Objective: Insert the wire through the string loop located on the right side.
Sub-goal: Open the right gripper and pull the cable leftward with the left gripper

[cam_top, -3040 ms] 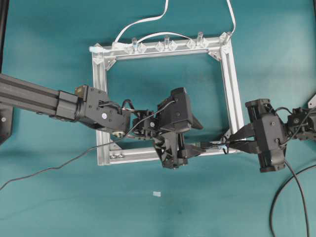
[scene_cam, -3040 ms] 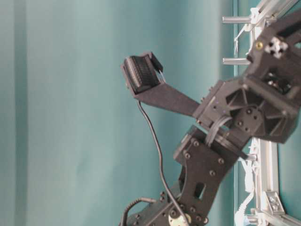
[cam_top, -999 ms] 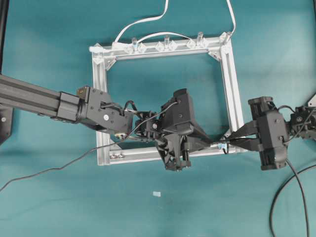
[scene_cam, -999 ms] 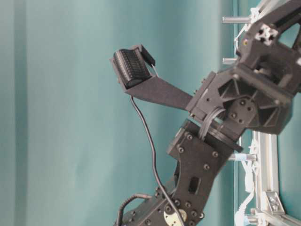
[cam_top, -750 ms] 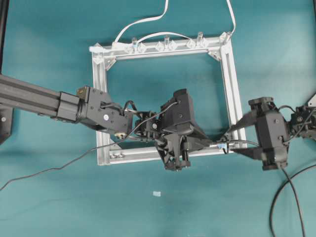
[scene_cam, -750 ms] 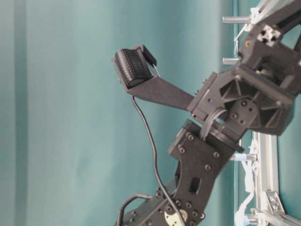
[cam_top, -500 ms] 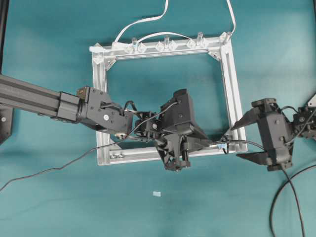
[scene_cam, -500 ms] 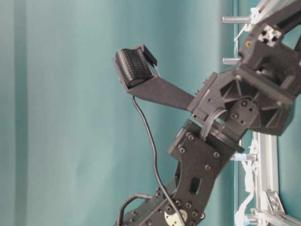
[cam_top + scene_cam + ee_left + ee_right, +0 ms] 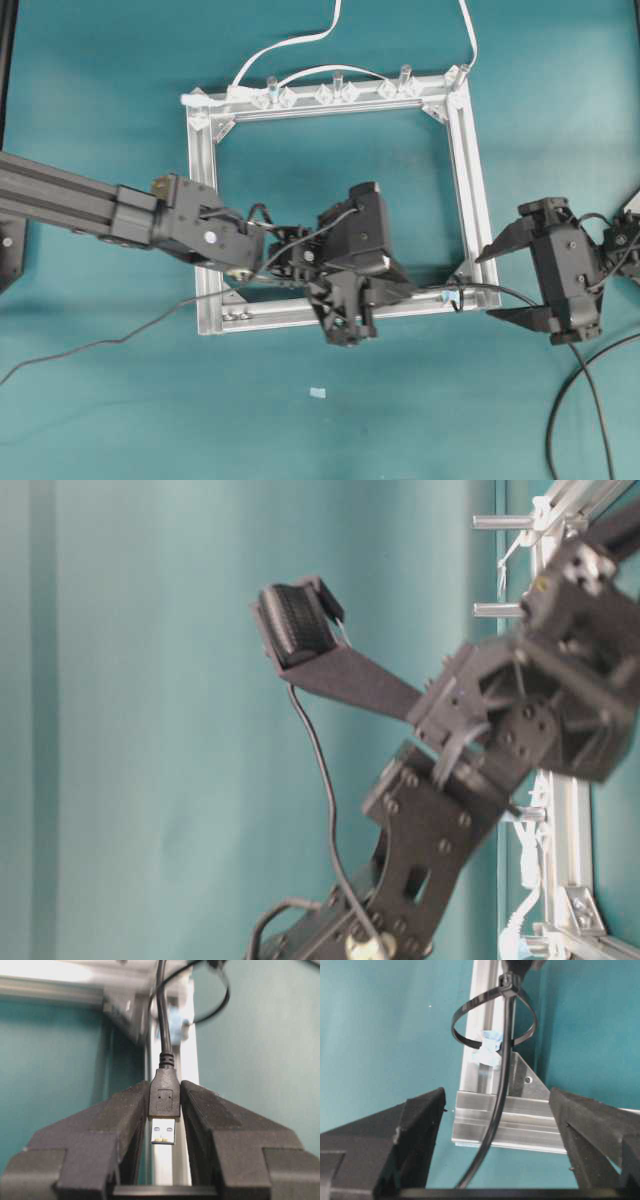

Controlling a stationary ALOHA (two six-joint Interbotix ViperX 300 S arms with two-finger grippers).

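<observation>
The wire [image 9: 164, 1020] is seen pinched at its plug between the pads of the left gripper [image 9: 165, 1110], which is closed on the plug's black shell, metal tip pointing back toward the camera at the bottom of the left wrist view. From there the cable runs straight up the frame, along the aluminium frame [image 9: 187, 1070], and leaves at the top edge.

In the overhead view the left gripper [image 9: 385, 292] is placed inside the lower right part of the frame [image 9: 470, 180], and the wire [image 9: 490, 288] is led from it rightward, across the frame's lower right corner, toward the right gripper [image 9: 505, 283]. That gripper's jaws are spread wide, and nothing is held between them.

In the right wrist view the string loop [image 9: 494, 1017] is shown upright in the upper middle, fixed to the rail by a pale clip [image 9: 489, 1052], and the wire [image 9: 500, 1105] appears to be passed through it, dropping down between the open fingers [image 9: 417, 1125].

So the cable's long axis is lined up toward the right gripper, which is judged nearer to the threaded length; a pull leftward through the loop is probably called for.
</observation>
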